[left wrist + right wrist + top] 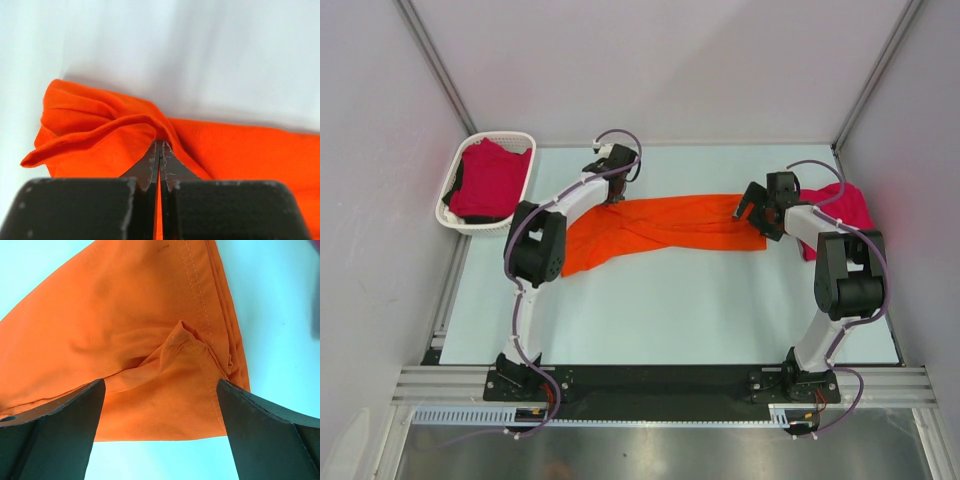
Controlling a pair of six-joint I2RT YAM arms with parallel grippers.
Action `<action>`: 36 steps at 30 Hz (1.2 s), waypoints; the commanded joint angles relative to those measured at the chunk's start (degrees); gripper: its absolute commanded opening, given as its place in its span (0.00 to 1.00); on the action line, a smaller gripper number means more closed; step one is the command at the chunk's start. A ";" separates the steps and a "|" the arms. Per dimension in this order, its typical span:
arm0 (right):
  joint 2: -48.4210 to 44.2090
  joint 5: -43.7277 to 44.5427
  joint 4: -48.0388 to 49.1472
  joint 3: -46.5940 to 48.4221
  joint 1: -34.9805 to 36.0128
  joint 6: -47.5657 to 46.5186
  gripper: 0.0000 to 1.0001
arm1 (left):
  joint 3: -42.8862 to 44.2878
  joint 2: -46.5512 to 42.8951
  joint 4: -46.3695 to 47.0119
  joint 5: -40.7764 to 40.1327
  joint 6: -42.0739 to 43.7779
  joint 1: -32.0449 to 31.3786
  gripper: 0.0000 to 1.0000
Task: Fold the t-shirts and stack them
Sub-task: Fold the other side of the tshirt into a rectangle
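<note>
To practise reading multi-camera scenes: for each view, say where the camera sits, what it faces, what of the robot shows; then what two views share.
Top external: above and behind the bases, looking down on the table; left arm and right arm show whole.
Left wrist: on that wrist, looking along the left gripper, shut on the orange t-shirt.
Right wrist: on that wrist, looking past the open right gripper at the same shirt's hem.
Shared: both wrist views show the orange t-shirt.

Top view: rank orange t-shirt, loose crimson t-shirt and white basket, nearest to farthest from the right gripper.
1. orange t-shirt, directly beneath the right gripper.
2. loose crimson t-shirt, on the right side.
3. white basket, far left corner.
</note>
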 commanded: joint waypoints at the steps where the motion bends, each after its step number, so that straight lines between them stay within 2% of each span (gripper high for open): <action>1: -1.43 0.53 0.74 0.68 -0.12 -1.01 1.00 | 4.59 -0.55 1.85 -0.15 1.47 0.05 0.00; 4: -1.69 0.71 1.00 0.33 0.05 -1.27 1.00 | 6.53 -0.72 1.94 0.03 1.65 -0.03 0.00; 7: -2.74 1.06 1.35 -0.29 0.14 -1.54 1.00 | 4.62 -4.12 2.55 -1.20 1.39 -0.03 0.00; 9: -3.88 1.23 2.40 -1.25 0.23 -1.89 1.00 | 0.41 -7.82 6.76 -1.64 1.39 -0.12 0.00; 10: -4.41 2.97 2.67 -1.60 0.14 -2.07 1.00 | -6.05 -10.54 9.47 -1.38 1.21 -0.12 0.00; 12: -6.17 5.00 3.20 -2.05 0.23 -2.85 1.00 | -13.82 -18.88 19.92 2.98 3.13 -0.12 0.00; 13: -6.52 5.80 3.11 -2.05 0.14 -3.21 1.00 | -19.86 -21.26 22.48 4.67 3.49 -0.12 0.06; 15: -7.49 7.46 2.68 -1.44 0.06 -4.26 1.00 | -23.42 -26.11 25.84 7.74 4.20 -0.12 0.15; 18: -8.28 8.96 1.89 -0.82 0.06 -5.40 1.00 | -25.98 -29.63 22.87 9.16 3.59 -0.21 0.41; 19: -8.37 9.14 1.79 -0.73 0.14 -5.67 1.00 | -28.07 -30.85 22.25 9.26 3.32 -0.47 0.61; 22: -8.20 8.88 2.06 -0.82 0.32 -6.11 1.00 | -34.39 -35.78 22.50 8.82 2.97 -1.52 0.80; 28: -4.16 9.67 0.48 0.50 1.11 -6.37 0.99 | -42.67 -41.84 21.19 7.15 2.79 -1.88 0.82; 36: -3.36 10.89 -7.43 5.07 5.15 -9.09 0.97 | -47.52 -46.34 13.90 4.25 0.16 -2.41 0.82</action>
